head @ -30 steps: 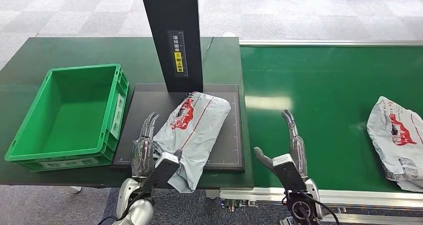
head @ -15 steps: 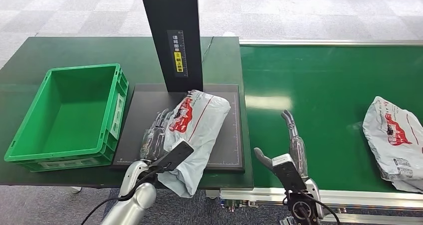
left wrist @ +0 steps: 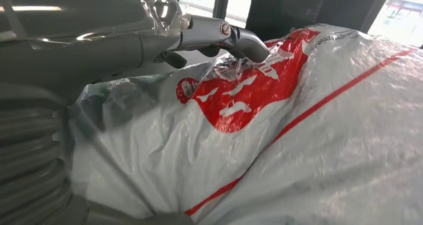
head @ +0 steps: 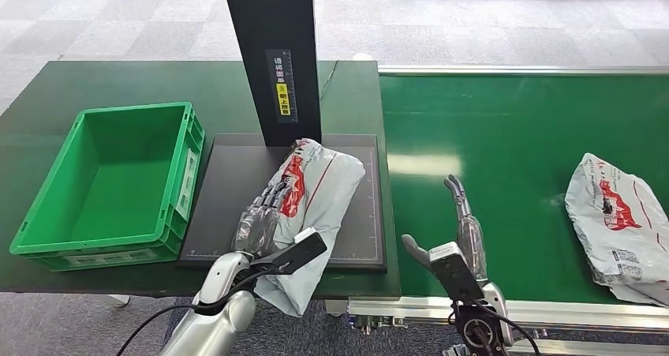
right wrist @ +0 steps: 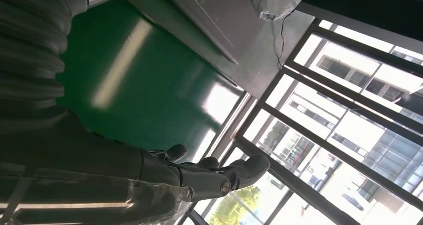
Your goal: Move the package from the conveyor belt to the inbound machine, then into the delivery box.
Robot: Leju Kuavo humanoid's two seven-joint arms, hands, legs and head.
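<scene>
Nearest the robot, the left hand [head: 264, 214] lies with its fingers [left wrist: 234, 35] on the left flank of the grey package [head: 315, 206], touching it though whether it actually grips cannot be told, while the package's near end hangs past the front edge of the black inbound machine plate [head: 217, 190]. The right hand [head: 457, 230] is held open and flat over the bare near stretch of the conveyor belt [head: 505, 143], grasping nothing. Farther left the green delivery box [head: 47, 206] stands just beside the plate, the scanner post [head: 272, 56] rises behind the package, and a second package [head: 623, 222] lies by the belt's right edge.
</scene>
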